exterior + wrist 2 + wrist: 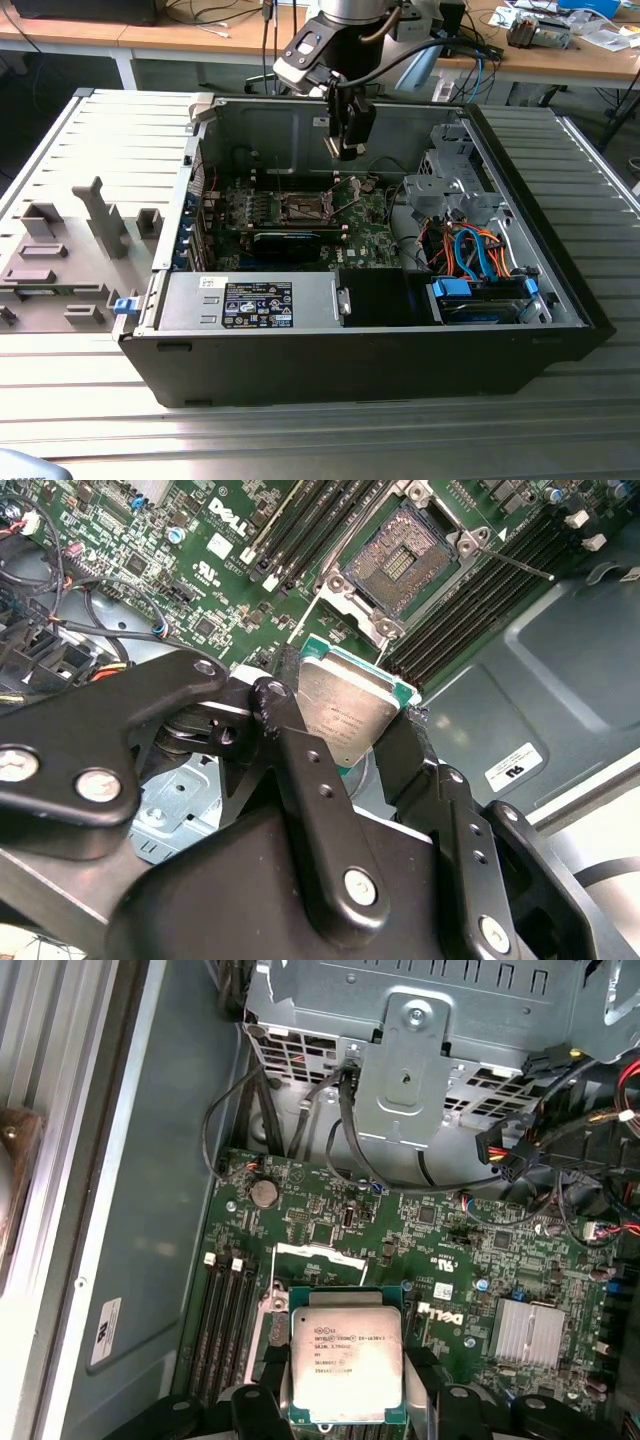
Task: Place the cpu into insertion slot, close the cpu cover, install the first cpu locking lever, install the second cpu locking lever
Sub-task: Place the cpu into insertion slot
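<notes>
1. A ribbed grey metal desk (300, 440) carries an open black computer case (350, 370). A grey plastic fixture tray (70, 250) lies just beside the case on the exterior view's left.
2. Behind them, long wooden benches (200, 30) hold cables and loose gear.
3. The black gripper (347, 150) hangs inside the case above the green motherboard (365, 235).
4. Its fingers (300, 760) are clenched on opposite edges of the small flat square cpu with a silver-grey metal top (345, 715), held clear of the board.
5. The small square silver-rimmed insertion slot (405, 560) lies uncovered with its dark centre showing. It is apart from the cpu and flanked by long black memory slots (480, 595).
</notes>
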{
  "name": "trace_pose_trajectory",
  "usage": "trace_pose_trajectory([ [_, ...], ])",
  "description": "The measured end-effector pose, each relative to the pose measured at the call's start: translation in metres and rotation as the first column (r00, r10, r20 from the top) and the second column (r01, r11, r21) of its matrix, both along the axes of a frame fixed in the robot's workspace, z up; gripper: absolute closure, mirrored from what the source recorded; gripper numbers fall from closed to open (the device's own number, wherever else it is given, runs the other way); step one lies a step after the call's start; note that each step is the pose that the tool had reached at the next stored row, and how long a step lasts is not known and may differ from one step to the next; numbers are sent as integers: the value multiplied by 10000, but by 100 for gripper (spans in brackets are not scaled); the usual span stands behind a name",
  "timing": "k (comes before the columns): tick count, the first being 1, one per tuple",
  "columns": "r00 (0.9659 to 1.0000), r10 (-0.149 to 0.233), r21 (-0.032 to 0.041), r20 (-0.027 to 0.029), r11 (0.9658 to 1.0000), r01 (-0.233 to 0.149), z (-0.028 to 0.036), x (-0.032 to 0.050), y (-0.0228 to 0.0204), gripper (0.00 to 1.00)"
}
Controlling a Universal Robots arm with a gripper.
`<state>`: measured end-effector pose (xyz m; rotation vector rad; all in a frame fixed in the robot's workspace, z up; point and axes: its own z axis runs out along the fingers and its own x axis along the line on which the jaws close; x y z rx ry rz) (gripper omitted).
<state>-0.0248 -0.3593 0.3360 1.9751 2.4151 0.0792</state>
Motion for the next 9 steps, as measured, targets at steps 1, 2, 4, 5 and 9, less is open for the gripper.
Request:
trace_pose_trajectory([
  [1, 10000, -20, 0, -1, 10000, 20, 0, 0, 0, 46],
  [2, 10000, -40, 0, 0, 10000, 40, 0, 0, 0, 46],
  [4, 10000, -89, 0, 0, 10000, 89, -1, 0, 0, 46],
  [5, 9999, -108, 0, 0, 9999, 108, -1, 0, 0, 46],
  [9, 9998, -198, 1, 0, 9998, 198, -2, 0, 0, 46],
])
